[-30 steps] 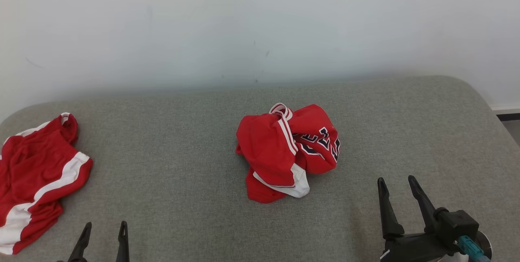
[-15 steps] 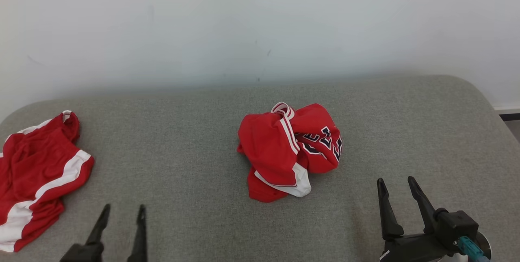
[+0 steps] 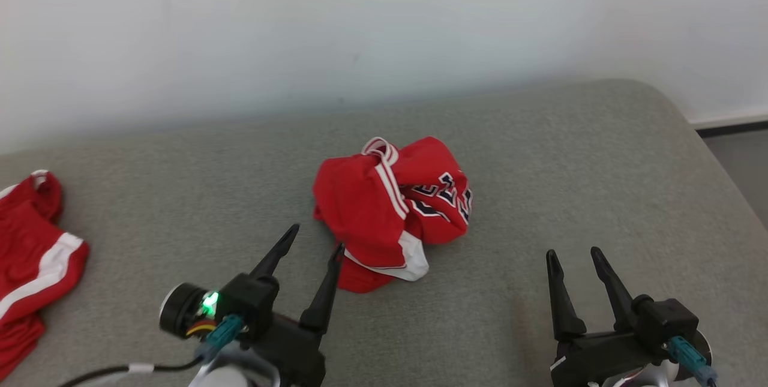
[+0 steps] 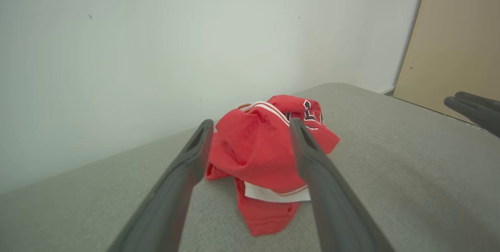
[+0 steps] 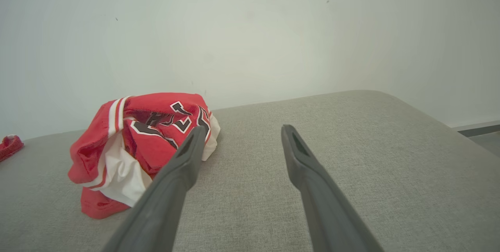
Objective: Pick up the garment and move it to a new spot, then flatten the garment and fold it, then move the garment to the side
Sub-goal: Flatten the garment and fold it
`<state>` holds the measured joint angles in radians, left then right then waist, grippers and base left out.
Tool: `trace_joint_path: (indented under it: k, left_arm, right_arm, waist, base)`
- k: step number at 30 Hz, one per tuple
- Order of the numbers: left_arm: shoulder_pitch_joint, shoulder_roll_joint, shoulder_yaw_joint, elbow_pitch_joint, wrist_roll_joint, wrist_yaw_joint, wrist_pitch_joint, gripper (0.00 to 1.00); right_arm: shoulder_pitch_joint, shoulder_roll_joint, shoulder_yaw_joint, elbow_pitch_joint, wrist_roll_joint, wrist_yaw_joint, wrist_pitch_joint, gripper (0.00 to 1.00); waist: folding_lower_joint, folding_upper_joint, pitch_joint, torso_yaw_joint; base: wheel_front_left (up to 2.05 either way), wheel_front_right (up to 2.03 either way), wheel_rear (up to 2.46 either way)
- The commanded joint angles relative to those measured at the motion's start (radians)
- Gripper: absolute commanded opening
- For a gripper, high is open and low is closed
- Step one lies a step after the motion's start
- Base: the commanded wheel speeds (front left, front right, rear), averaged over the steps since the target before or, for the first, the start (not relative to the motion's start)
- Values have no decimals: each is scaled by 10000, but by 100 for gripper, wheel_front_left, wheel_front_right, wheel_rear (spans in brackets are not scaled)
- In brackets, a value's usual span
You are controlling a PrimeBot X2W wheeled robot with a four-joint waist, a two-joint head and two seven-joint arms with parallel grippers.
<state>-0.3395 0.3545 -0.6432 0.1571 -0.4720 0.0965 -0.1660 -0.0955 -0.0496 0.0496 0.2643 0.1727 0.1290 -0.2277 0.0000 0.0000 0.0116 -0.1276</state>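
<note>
Grey padded surface [image 3: 570,165] against a white wall [image 3: 384,27]. Items as I read them from my station:

1. Garment [image 3: 390,213]: red, white trim, dark lettering. Crumpled in a heap at mid-surface.
2. Left gripper [image 3: 317,237]: fingers spread wide, holding nothing. One fingertip looks just beside the heap's near edge in the head view, but is held clear above it, not touching. In the left wrist view the fingers frame the heap.
3. Right gripper [image 3: 572,252]: fingers spread wide, holding nothing, to the heap's right and well apart from it.
4. Cloth [image 3: 36,255]: red, white stripe, at the far left edge.
</note>
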Motion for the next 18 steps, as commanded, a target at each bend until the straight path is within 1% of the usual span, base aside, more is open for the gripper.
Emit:
trace_joint_path:
  k: [1, 5, 10, 13, 18]
  left_arm:
    - [-368, -149, -70, 222, 89, -115, -52, 100]
    - [-1163, -459, -404, 1004, 345, -443, 68, 100]
    - [-1934, -748, -686, 2033, 599, -647, 122, 100]
    - [-2225, -890, -856, 2711, 838, -603, 48, 100]
    - [-2483, -975, -973, 3690, 1122, -354, -224, 100]
  right_arm:
    - [-140, -13, 4, 16, 45, 35, -68, 100]
    - [-336, -10, -53, 118, 150, 35, -186, 100]
    - [-542, -10, -88, 295, 345, 35, -310, 100]
    - [-637, -10, -64, 398, 436, 35, -350, 100]
    - [-712, -10, -54, 500, 467, 35, -382, 100]
  waist:
    - [0, 0, 475, -644]
    - [0, 0, 831, -1183]
    - [0, 0, 1225, -1679]
    - [0, 0, 1338, -1840]
    - [0, 0, 1396, -1923]
  base:
    - [0, 0, 0]
    - [0, 0, 0]
    - [0, 0, 0]
    - [0, 0, 0]
    - [0, 0, 0]
